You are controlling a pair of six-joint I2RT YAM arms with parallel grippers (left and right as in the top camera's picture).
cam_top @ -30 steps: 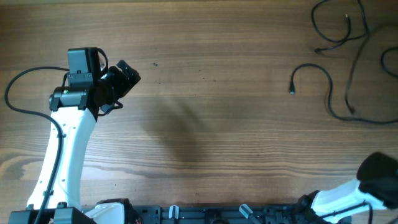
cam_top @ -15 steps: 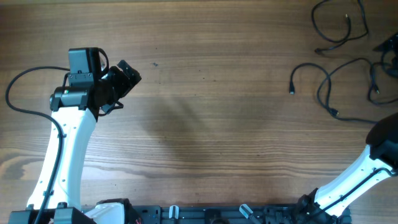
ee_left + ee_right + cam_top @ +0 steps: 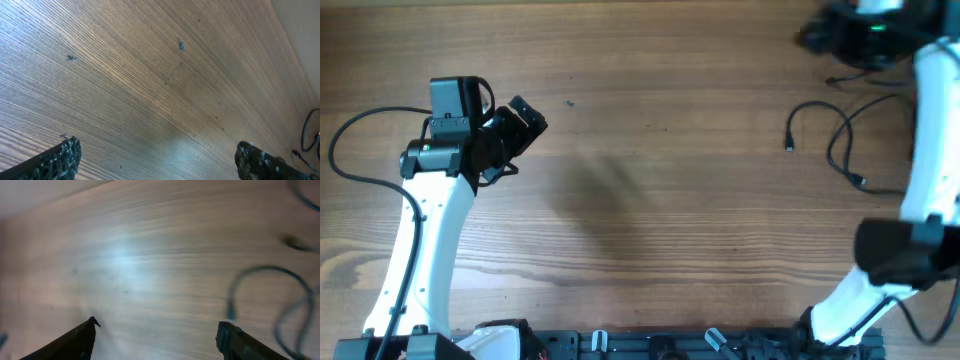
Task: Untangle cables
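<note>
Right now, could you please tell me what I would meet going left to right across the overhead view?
left end effector → small dark speck → loose plug end of the cables → right arm's white link

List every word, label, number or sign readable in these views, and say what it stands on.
None can be read in any view.
The table, the cables and the left arm show no print.
The right arm is partly blurred, and no marking can be made out on it.
</note>
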